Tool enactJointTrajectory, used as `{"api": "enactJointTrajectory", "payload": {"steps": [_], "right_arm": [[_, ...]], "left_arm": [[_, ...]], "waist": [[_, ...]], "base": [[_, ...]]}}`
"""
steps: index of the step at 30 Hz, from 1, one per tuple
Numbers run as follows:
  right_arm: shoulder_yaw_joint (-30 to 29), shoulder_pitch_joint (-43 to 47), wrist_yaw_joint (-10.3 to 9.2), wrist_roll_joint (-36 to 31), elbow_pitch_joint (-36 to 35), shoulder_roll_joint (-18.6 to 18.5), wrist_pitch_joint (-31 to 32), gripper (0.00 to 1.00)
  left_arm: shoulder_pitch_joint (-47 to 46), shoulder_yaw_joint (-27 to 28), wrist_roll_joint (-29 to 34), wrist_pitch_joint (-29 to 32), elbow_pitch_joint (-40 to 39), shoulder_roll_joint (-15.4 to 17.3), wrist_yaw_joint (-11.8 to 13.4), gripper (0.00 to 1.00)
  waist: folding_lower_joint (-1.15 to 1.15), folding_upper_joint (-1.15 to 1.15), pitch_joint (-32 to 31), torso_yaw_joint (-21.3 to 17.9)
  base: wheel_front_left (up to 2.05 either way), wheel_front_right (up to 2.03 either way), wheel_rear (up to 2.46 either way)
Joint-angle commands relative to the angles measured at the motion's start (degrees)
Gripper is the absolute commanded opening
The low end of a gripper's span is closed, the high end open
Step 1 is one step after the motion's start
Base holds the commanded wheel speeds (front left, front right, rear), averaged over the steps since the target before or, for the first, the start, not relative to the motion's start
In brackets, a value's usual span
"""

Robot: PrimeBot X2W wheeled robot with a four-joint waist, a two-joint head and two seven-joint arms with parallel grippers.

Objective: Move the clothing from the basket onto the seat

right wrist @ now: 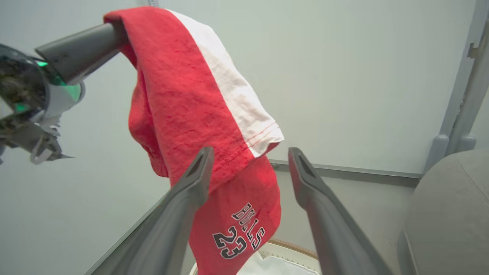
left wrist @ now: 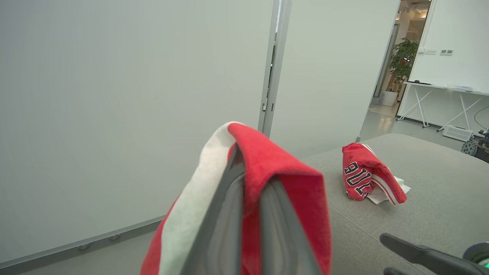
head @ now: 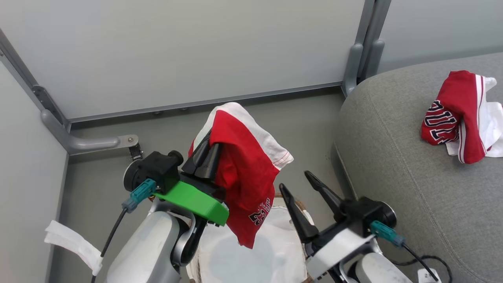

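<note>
Clothing [head: 245, 169] hangs 12-to-6 from the left gripper [head: 208, 153], jaws clamped on its upper fold, above the basket [head: 299, 205]. From it the seat [head: 393, 165] lies at 3 o'clock, past the right gripper [head: 296, 180], jaws wide and empty. A second garment [head: 456, 118] rests on the seat.

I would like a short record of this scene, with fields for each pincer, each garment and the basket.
Left pincer: shut on a red basketball garment with white band
Right pincer: open, empty, beside that hanging garment
Other red garment: crumpled on the large grey fabric seat
Basket: small, white plastic, brown woven rim, below the held garment, white sheet inside
</note>
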Motion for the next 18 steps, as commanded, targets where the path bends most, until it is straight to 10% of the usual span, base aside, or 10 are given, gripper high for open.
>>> {"api": "enactJointTrajectory", "payload": {"steps": [1, 16, 17, 18], "right_arm": [[1.6, -1.8, -0.05, -0.5, 0.1, -0.3, -0.1, 1.00], [10.1, -15.7, -0.06, -0.8, 9.6, -0.2, -0.1, 1.00], [10.1, -16.1, -0.06, -0.3, 10.0, -0.2, -0.1, 0.81], [10.1, -16.5, -0.06, 0.2, 10.4, -0.2, -0.1, 0.00]], "left_arm": [[-0.4, -0.2, 0.2, 0.3, -0.7, -0.2, 0.5, 0.00], [-1.0, -4.9, -1.0, 1.7, -4.0, -3.1, 0.3, 0.00], [-1.0, -5.3, -0.9, 1.7, -4.1, -3.2, 0.2, 0.00], [-1.0, -5.6, -1.1, 1.7, -4.1, -3.2, 0.1, 0.00]], "waist": [[0.01, 0.00, 0.2, 0.4], [0.01, 0.00, 1.6, 5.9], [0.01, 0.00, 1.6, 6.2], [0.01, 0.00, 1.6, 6.6]], "base": [[0.00, 0.00, 0.00], [0.00, 0.00, 0.00], [0.00, 0.00, 0.00], [0.00, 0.00, 0.00]]}}
